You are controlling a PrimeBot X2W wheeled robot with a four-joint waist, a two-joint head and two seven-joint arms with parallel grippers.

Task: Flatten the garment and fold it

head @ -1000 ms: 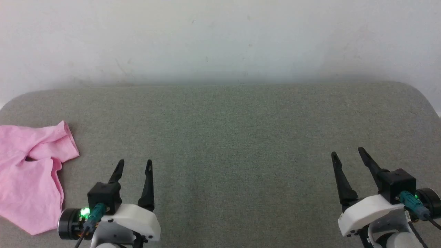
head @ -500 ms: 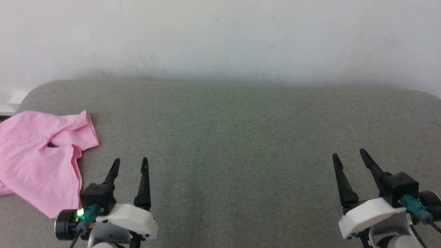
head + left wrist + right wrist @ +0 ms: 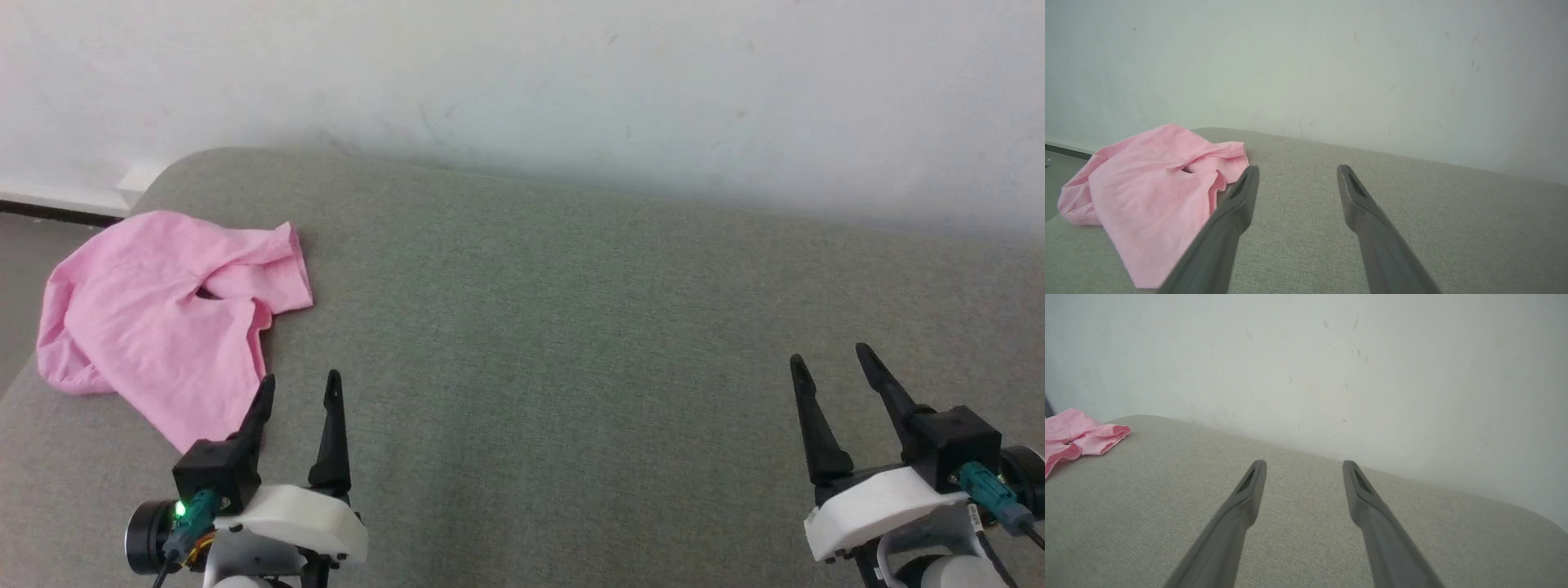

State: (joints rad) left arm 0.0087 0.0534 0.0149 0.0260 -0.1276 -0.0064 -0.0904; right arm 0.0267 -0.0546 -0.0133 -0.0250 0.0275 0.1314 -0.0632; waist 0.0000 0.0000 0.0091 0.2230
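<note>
Garment [image 3: 155, 318]: pink, crumpled, at 10 o'clock on the grey desk [image 3: 571, 327], by its left edge. Left tool [image 3: 300, 382] at 7 o'clock: fingers spread, empty, just beside the hem. Right tool [image 3: 829, 353] at 5 o'clock: spread, empty, well apart.

The left gripper [image 3: 300, 377] is held high over the bench [image 3: 571, 327] near its front left corner, its two dark fingers parted, with nothing gripped. The right gripper [image 3: 829, 353] is held likewise near the front right corner, fingers spread and empty.
</note>
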